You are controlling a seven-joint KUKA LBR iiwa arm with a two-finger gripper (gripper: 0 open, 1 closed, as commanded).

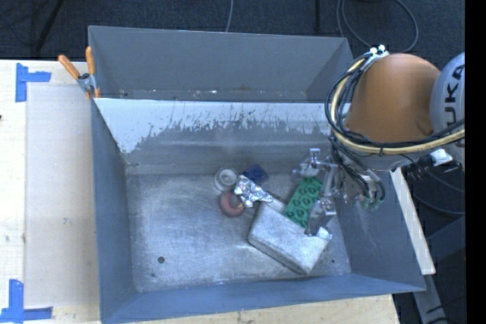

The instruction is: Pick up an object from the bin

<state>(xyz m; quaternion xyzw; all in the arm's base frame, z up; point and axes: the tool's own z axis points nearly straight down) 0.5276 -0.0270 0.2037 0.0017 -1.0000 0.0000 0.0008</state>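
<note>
Nearest me in the bin [163, 239], at about five o'clock on its floor, lies a grey block [282, 240]. Just past it, touching its far edge, a green studded brick [302, 202] sits at the gripper [320, 192], whose jaws stand apart, clamped on nothing. At the gripper's nine o'clock lie crumpled foil [254, 192], a reddish disc [231, 206], a pale ring [225, 178] and a blue scrap [257, 173]

Arm casing [449, 96], 3 o'clock: black letters "UKA" on white, the word's start hidden.
Bin [114, 239] and its contents: nothing legible.
</note>
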